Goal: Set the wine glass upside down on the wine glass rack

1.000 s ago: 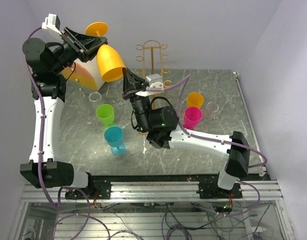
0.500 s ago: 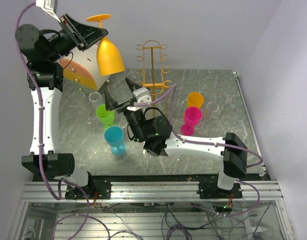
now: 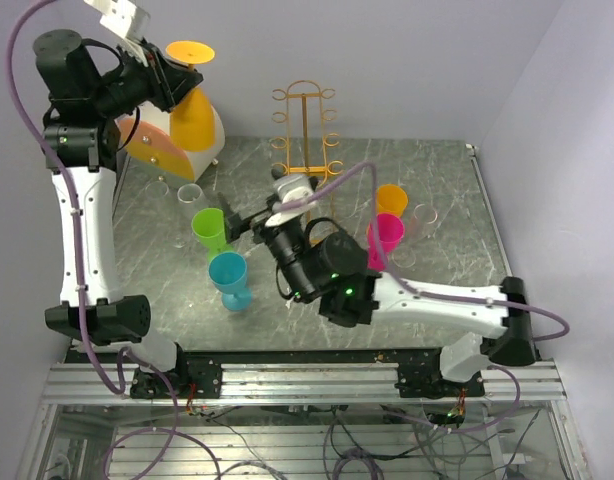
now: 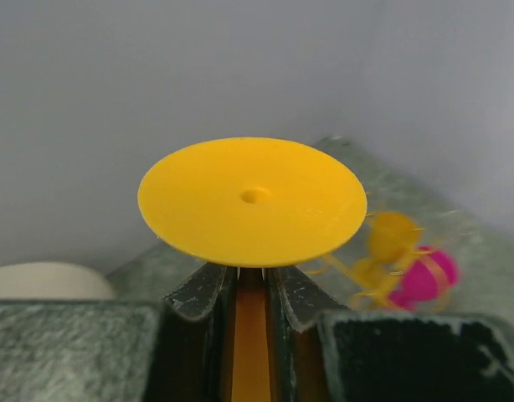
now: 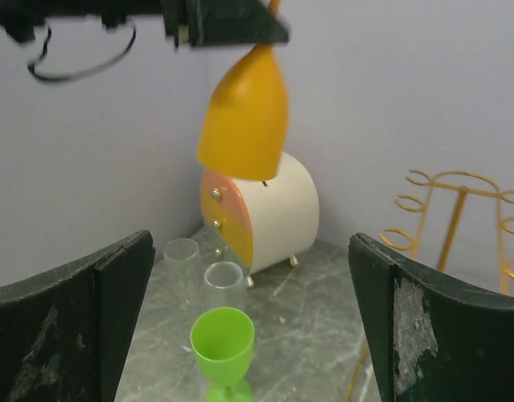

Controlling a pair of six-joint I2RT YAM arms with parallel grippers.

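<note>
Left jaws around wine glass (image 4: 250, 205) stem

Left arm (image 3: 84, 230): stood raised high at far left; left hand (image 3: 175, 82) pinched the wine glass (image 3: 195, 118) by its stem. Right arm (image 3: 437, 300): reached forward, high; right hand (image 5: 250, 243) gaped wide.
</note>
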